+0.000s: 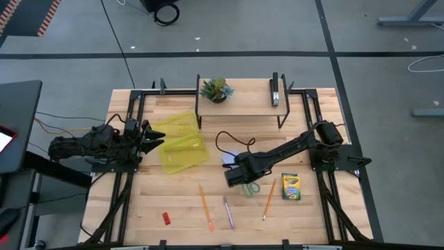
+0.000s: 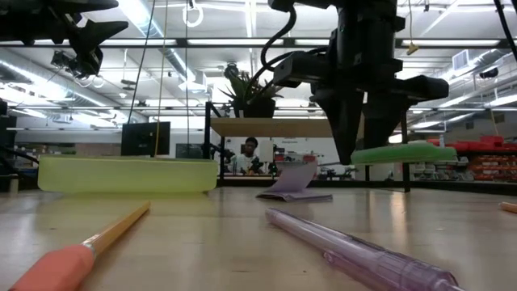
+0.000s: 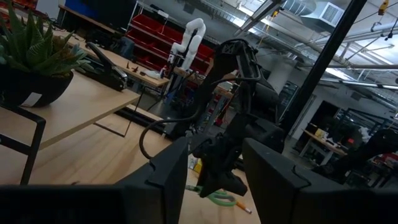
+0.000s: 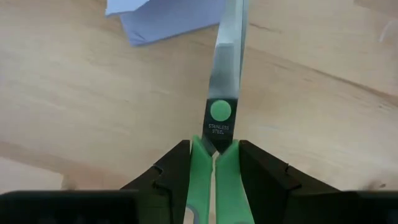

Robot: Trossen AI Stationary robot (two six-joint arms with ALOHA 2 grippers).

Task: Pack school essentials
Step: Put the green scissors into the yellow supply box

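Note:
My right gripper (image 1: 241, 178) hangs over the table's middle, shut on the green-handled scissors (image 1: 251, 187), whose handle loops (image 2: 402, 152) show above the table in the low view. Just beyond it, the pale blue notepad (image 1: 232, 158) lies on the table. The crayon box (image 1: 291, 187), two orange pencils (image 1: 206, 207) (image 1: 268, 199), the purple pen (image 1: 228, 212) and the red eraser (image 1: 166, 218) lie toward the near edge. My left gripper (image 1: 154, 137) waits open at the table's left, beside a yellow-green case (image 1: 184, 144). My right gripper pinches the scissors' green handle shanks (image 4: 214, 167), just behind the pivot (image 4: 220, 111), between its two fingers (image 4: 173, 167). The fingers point down from above and lie across the scissors. The scissors hang about level and clear of the table, blades (image 4: 227, 56) shut.
A raised wooden shelf (image 1: 243, 104) at the far edge carries a potted plant (image 1: 216, 89) and a black stapler (image 1: 275, 90). Black frame rails run along both sides of the table. A cable (image 1: 229, 142) loops from the right arm near the notepad.

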